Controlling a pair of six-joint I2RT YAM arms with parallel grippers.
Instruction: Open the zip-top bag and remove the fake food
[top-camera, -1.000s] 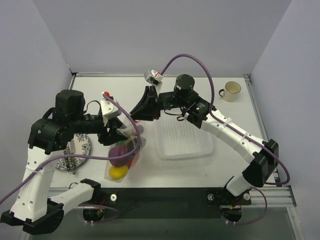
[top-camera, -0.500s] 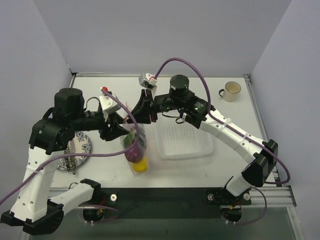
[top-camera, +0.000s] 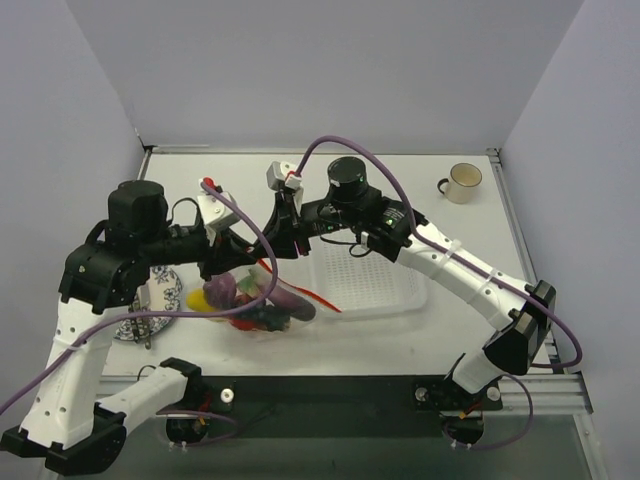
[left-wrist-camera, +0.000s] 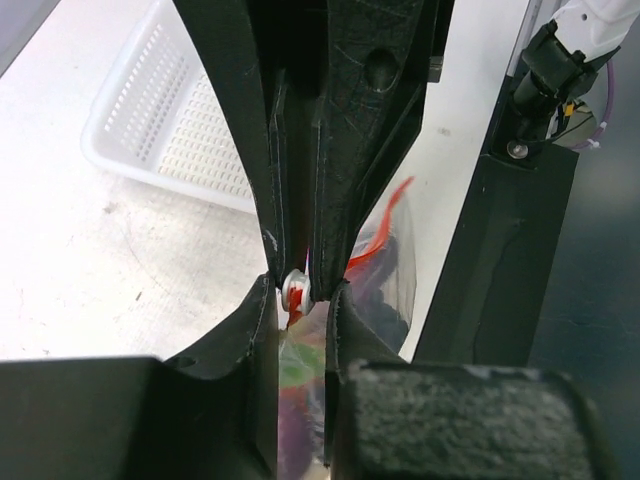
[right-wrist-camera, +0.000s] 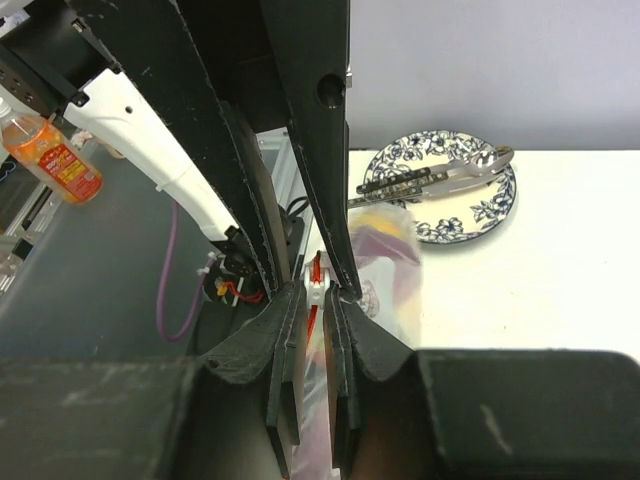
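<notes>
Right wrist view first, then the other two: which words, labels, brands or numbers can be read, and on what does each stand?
No text can be read in any view.
Red label on the orange bottle: there is print, but it is too blurred to read.
Rim of the plate: blue floral pattern only, no words.
Side of the mug: no print visible.
Clear zip-top bag: no print visible.

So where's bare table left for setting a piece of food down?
Free: the table strip between the white basket and the near edge, and the far strip left of the cup. The basket itself is empty. Crowded centre-left: left gripper and right gripper meet on the zip-top bag, plate alongside.
</notes>
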